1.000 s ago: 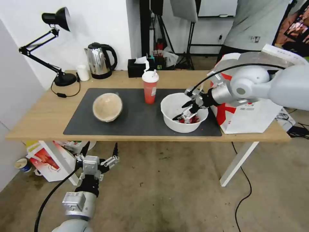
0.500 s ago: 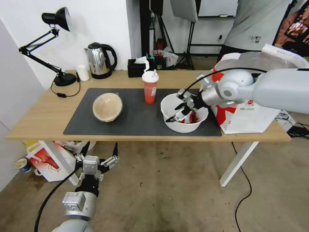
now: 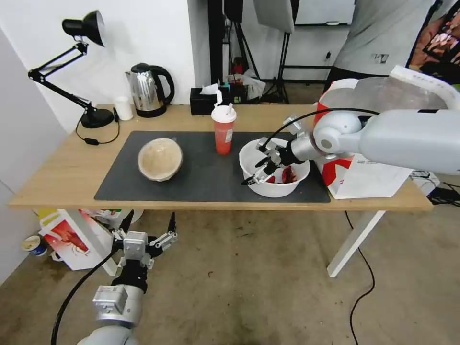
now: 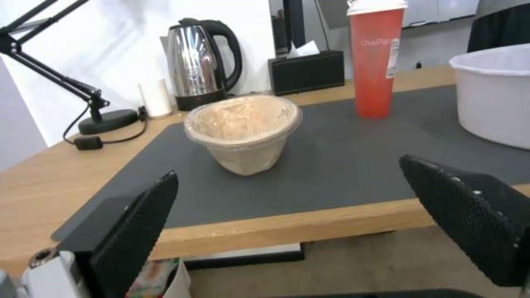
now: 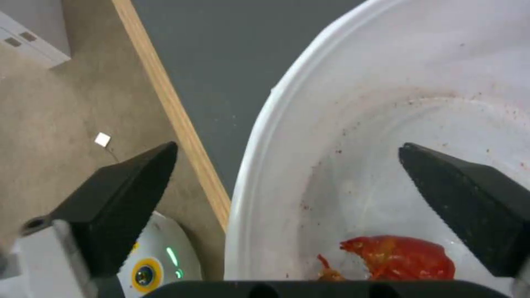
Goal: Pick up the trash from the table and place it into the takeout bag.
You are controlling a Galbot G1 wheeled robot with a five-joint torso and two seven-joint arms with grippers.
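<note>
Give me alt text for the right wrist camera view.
The open right end effector straddles the near rim of the white plastic bowl, one finger inside, one outside. Red scraps lie in the bowl, which sits on the grey mat.

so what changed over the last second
The right gripper slid across the white bowl toward the robot's left, from above the red scraps to straddling the near-left rim, fingers open, holding nothing. Bowl, red cup, tan bowl, takeout bag and the low, open left gripper stayed put.
</note>
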